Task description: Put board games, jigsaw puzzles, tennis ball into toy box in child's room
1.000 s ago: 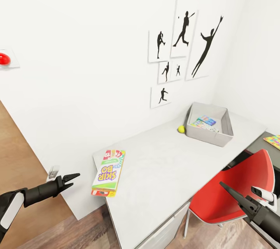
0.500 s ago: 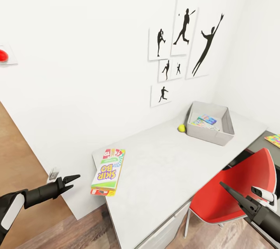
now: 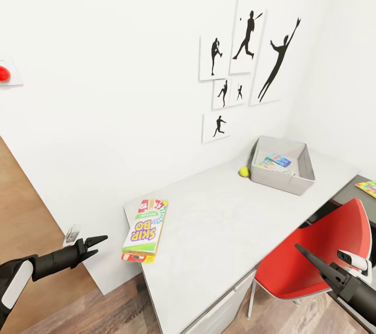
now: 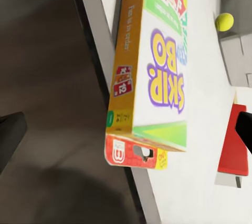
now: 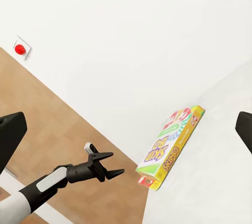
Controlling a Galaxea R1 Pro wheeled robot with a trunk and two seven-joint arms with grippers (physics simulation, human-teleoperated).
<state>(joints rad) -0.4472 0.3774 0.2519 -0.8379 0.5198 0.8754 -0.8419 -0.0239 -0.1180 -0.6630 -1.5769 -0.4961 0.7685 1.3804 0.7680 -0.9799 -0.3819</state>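
A Skip-Bo board game (image 3: 146, 229) lies on the table (image 3: 219, 240) at its near left corner, with a red-and-white edge showing under it. My left gripper (image 3: 100, 244) hovers open just left of that corner, apart from the box; its fingers (image 4: 10, 134) frame the board game (image 4: 157, 77) in the left wrist view. The grey toy box (image 3: 282, 180) stands at the far end with colourful flat things inside. The tennis ball (image 3: 243, 171) rests against its left side. One jigsaw puzzle (image 3: 368, 187) lies on the lower dark section. My right gripper (image 3: 300, 248) is open, low by the chair.
A red chair (image 3: 313, 250) stands tucked at the table's front, between my right arm and the toy box. Black ball-player pictures (image 3: 245, 62) hang on the white wall behind. Wood floor lies below the left arm. From the right wrist I see my left gripper (image 5: 113, 163).
The head view shifted slightly a second ago. My left gripper has sunk a little beside the table corner. The toys and right arm have stayed put.
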